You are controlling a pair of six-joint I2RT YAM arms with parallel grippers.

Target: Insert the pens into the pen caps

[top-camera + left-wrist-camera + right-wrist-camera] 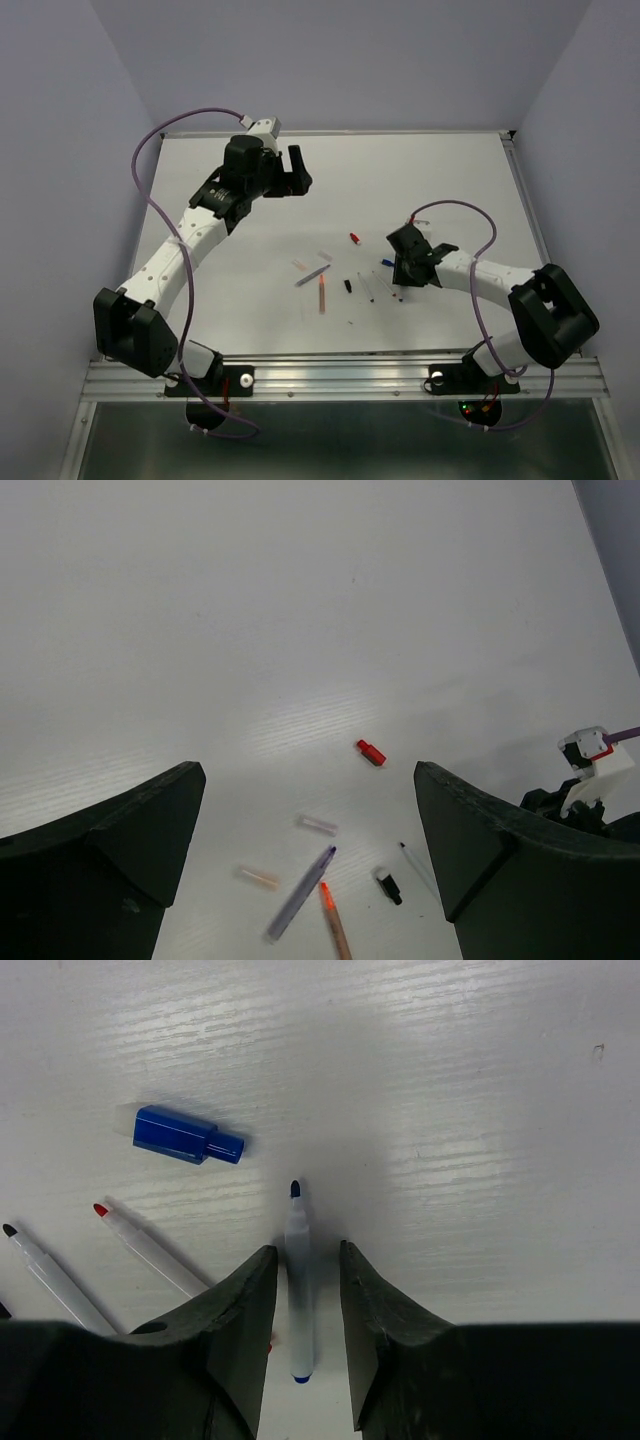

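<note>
In the right wrist view my right gripper (307, 1252) is low over the table. Its jaws straddle a white pen with a blue tip (298, 1270), with a narrow gap still showing on the right side. The blue cap (185, 1136) lies just ahead to the left. A red-tipped white pen (150, 1245) and a black-tipped one (50, 1275) lie to the left. My left gripper (310, 770) is open and empty, high over the far left (290, 175). Below it lie the red cap (371, 752), black cap (389, 886), grey pen (300, 892) and orange pen (336, 925).
Two pale caps (317, 825) (259, 877) lie near the grey pen. The pens and caps are clustered at the table's middle (340, 275). The right arm (500, 280) reaches in from the right. A metal rail (340, 378) runs along the near edge.
</note>
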